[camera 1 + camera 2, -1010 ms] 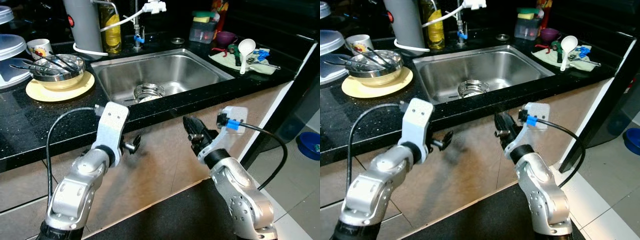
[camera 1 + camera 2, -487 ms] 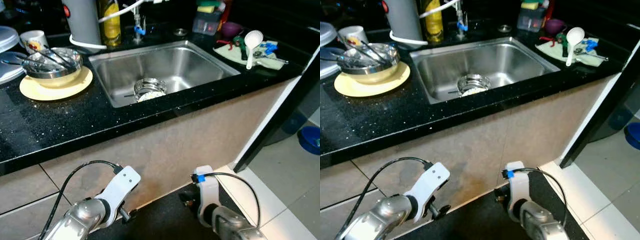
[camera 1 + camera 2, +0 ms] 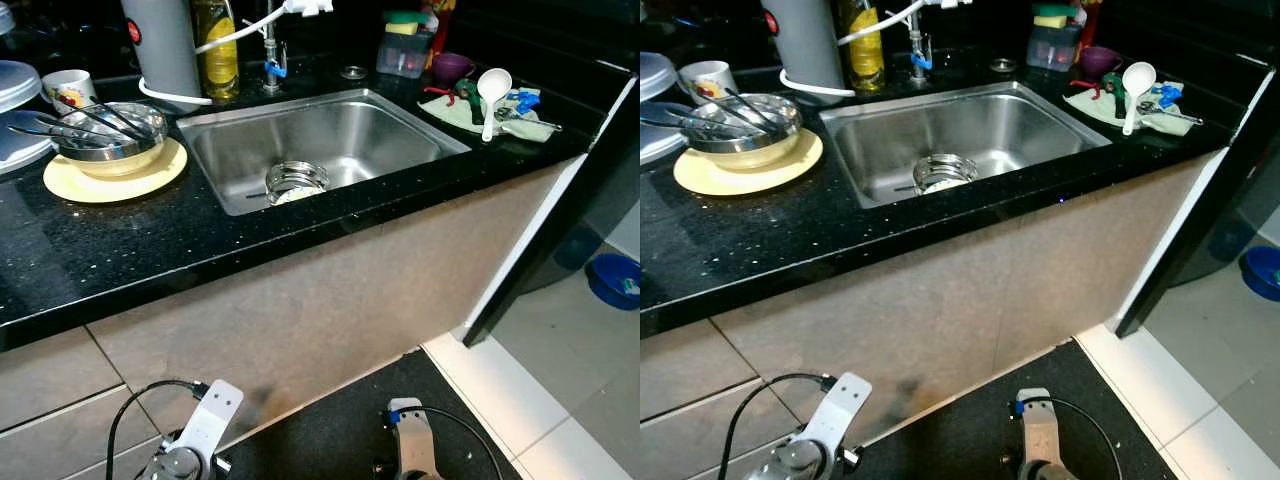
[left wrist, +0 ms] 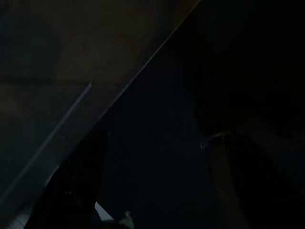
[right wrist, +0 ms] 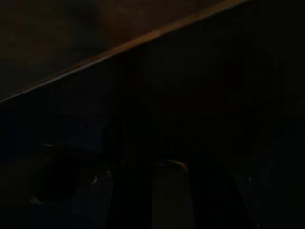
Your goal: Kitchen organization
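A black stone counter (image 3: 110,250) holds a steel sink (image 3: 400,130) with a round drain strainer (image 3: 296,181) in its bottom. Left of the sink a steel bowl (image 3: 110,135) full of utensils rests on a yellow plate (image 3: 150,175), with a mug (image 3: 68,88) behind it. Right of the sink a white ladle (image 3: 490,95) lies on a green cloth (image 3: 525,128) among small tools. My left arm (image 3: 195,440) and right arm (image 3: 405,445) hang low in front of the cabinet, below the counter. Both wrist views are very dark and show a slanting edge.
Behind the sink stand a faucet (image 3: 270,50), an oil bottle (image 3: 217,50), a grey appliance (image 3: 160,45), a container with sponges (image 3: 405,55) and a purple cup (image 3: 452,68). A white tiered rack stands far left. A black mat (image 3: 330,430) lies underfoot; a blue bowl (image 3: 615,280) is on the floor right.
Both arms have dropped from chest height in front of the counter edge to hanging low by the floor. The camera view has shifted slightly; the counter items have not moved.
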Robot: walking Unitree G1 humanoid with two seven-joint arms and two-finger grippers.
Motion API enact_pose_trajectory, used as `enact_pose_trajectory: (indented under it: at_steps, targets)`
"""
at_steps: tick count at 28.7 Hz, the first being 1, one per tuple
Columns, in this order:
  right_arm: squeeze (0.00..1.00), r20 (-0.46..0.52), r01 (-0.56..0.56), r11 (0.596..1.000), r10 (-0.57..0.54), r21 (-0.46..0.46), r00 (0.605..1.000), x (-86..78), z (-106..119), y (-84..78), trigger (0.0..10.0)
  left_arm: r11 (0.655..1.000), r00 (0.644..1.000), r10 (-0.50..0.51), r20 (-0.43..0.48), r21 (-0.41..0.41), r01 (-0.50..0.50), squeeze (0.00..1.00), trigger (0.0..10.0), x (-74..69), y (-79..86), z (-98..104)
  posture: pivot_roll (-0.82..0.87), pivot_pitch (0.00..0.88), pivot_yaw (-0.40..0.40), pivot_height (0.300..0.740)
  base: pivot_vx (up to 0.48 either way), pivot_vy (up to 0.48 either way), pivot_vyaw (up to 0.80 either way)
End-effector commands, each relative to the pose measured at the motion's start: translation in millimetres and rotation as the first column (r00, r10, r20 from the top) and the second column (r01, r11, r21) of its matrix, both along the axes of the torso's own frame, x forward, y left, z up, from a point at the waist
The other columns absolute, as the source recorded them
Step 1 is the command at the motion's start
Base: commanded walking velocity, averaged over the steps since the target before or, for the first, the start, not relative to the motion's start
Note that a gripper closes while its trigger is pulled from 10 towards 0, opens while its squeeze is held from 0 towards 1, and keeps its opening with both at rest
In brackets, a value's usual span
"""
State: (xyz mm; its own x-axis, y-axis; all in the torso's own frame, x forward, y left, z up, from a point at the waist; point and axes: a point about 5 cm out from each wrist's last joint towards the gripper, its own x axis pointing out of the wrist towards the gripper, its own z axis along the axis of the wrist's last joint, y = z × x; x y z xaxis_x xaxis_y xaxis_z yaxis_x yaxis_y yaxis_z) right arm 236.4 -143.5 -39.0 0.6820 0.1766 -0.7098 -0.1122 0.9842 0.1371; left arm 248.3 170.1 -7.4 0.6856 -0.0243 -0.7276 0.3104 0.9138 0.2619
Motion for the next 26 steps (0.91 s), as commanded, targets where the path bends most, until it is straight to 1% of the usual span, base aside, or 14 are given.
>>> enact_pose_trajectory:
  at_steps: [1,5,8,15,23,25,26]
  targets:
    - [0.0,0.004,0.002,1.0,-0.002,0.012,1.0,-1.4,-1,2.4,10.0,1.0,1.0,0.007,-0.022,-0.015,-0.007,0.0,10.0,-8.5,-0.8,-5,-0.08,0.131,-0.01,0.74,0.0,0.0,0.8]
    - [0.0,0.018,-0.002,1.0,0.002,0.009,1.0,-1.4,-2,2.2,10.0,1.0,1.0,0.002,-0.018,-0.017,-0.002,0.0,10.0,-9.6,-1.3,-6,-0.08,0.128,-0.008,0.74,0.0,0.0,0.8]
    - [0.0,0.051,0.004,1.0,-0.005,0.011,0.999,0.3,-6,-0.5,10.0,0.999,0.999,0.032,0.009,-0.02,-0.032,0.0,10.0,-8.2,0.3,-14,-0.08,0.124,-0.011,0.74,0.0,0.0,0.8]
    - [0.0,0.066,0.01,1.0,-0.01,0.01,0.998,1.8,-7,-2.7,10.0,0.999,0.999,0.046,0.028,-0.024,-0.045,0.0,10.0,-6.5,0.5,-16,-0.08,0.124,-0.011,0.74,0.0,0.0,0.8]
    - [0.0,0.075,0.02,1.0,-0.021,0.011,0.997,3.7,-7,-2.2,10.0,0.999,0.998,0.044,0.044,-0.022,-0.043,0.0,10.0,-2.4,-0.9,-13,-0.08,0.131,-0.01,0.74,0.0,0.0,0.8]
    - [0.0,0.077,0.022,1.0,-0.023,0.009,0.997,4.0,-8,-2.3,10.0,0.999,0.998,0.043,0.048,-0.023,-0.042,0.0,10.0,-1.3,-0.8,-13,-0.08,0.134,-0.009,0.74,0.0,0.0,0.66]
    - [0.0,0.075,0.041,0.999,-0.042,0.013,0.996,3.9,-8,-3.3,10.0,0.999,0.998,0.042,0.05,-0.024,-0.041,0.0,10.0,-0.4,-0.8,-13,-0.08,0.138,-0.009,0.74,0.0,0.0,0.0]
